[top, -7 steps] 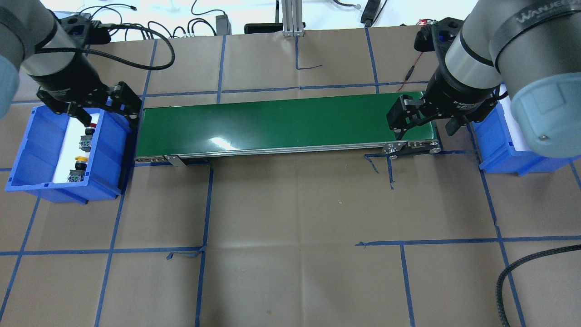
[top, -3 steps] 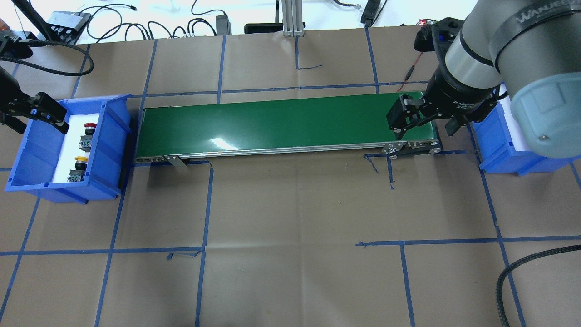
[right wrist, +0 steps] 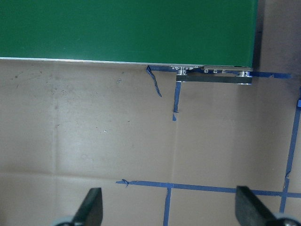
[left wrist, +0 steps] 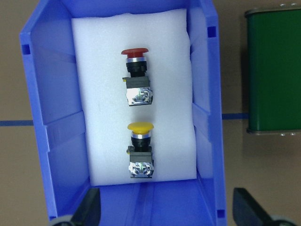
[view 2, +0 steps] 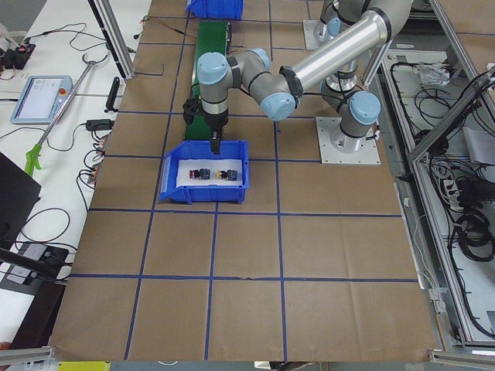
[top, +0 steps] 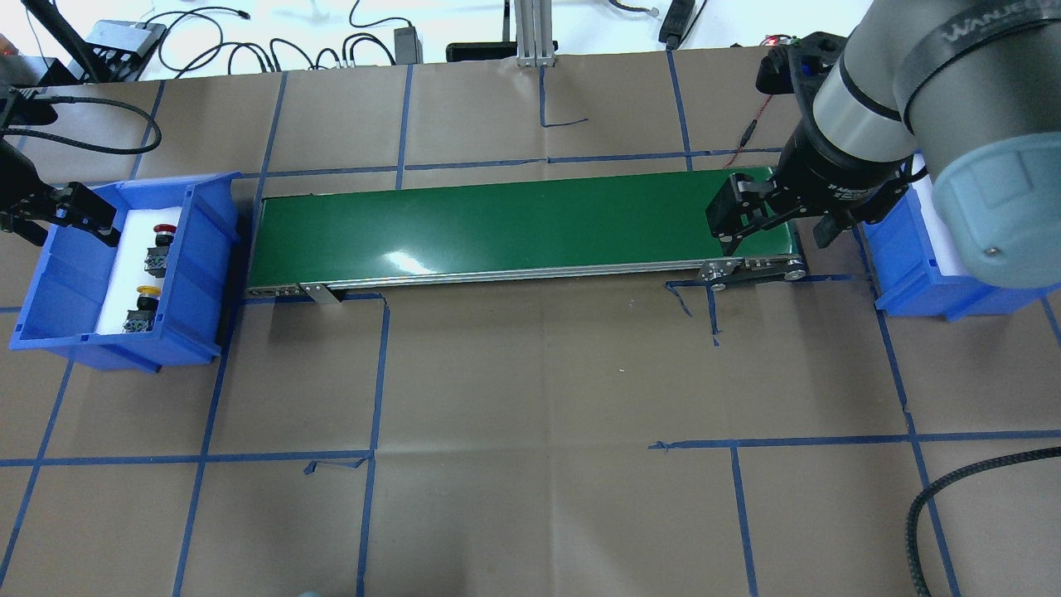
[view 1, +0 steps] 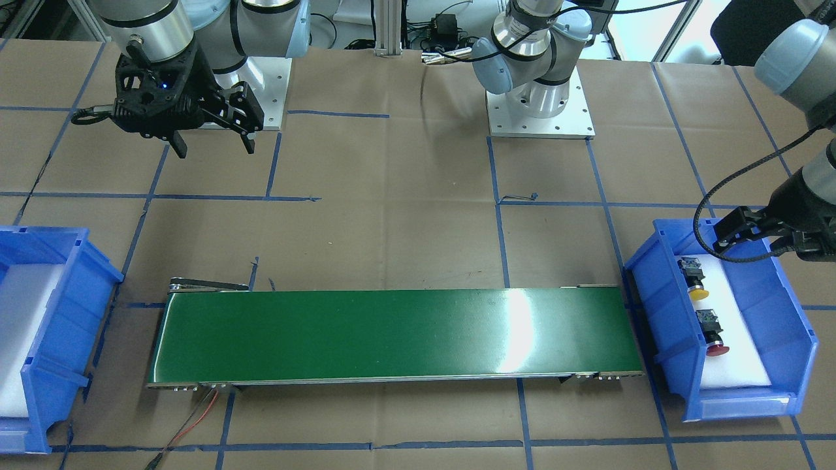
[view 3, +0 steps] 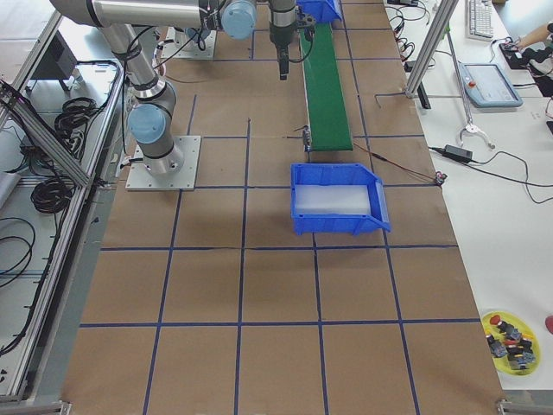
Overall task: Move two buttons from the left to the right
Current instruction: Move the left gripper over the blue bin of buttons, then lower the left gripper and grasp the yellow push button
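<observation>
Lying sideways: red button [left wrist: 135, 77], yellow button [left wrist: 140, 151]

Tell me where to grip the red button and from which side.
Grip the red button by its blocky body, from straight above, closing across its flat sides. It lies flat on the foam; the round cap might slip, and the yellow button lies close in line behind it.

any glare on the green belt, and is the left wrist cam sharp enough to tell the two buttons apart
Overhead exterior: a small white glare patch on the belt, in the half nearer the buttons' blue bin. Exterior front-facing: a taller pale streak, same half. Left wrist-mounted: sharp and evenly lit, red button and yellow button clear on the white foam.
</observation>
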`<state>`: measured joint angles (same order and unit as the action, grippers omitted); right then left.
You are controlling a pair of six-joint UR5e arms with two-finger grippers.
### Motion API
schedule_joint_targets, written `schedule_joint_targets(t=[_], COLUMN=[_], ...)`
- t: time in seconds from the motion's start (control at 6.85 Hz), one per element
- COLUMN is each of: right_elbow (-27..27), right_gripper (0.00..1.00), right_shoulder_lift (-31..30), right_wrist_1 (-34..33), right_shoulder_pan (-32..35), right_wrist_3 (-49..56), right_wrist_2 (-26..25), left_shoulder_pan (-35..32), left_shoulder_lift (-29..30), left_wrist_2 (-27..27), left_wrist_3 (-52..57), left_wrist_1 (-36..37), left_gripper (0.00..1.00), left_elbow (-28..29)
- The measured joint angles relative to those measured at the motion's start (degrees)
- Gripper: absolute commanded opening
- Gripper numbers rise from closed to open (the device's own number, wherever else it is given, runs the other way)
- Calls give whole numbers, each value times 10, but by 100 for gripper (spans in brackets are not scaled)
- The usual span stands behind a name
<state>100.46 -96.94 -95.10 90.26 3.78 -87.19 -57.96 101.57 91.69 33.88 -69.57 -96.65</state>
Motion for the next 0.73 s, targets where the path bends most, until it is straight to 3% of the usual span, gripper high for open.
schedule_joint_targets(t=[0.29, 0.73], right_elbow=[0, -2], right_gripper=[100, 100], right_shoulder_lift=[3, 19], right_wrist_1=[0, 2], right_shoulder_pan=[0, 0], right_wrist_3=[0, -3], right_wrist_2=[0, -1], left_shoulder_pan=[6, 21], left_shoulder_lift=[28, 45], left_wrist_2=[-7, -22], left_wrist_3=[1, 2], left_wrist_1=[65, 164], left_gripper=[100, 100], left_elbow=[-23, -102])
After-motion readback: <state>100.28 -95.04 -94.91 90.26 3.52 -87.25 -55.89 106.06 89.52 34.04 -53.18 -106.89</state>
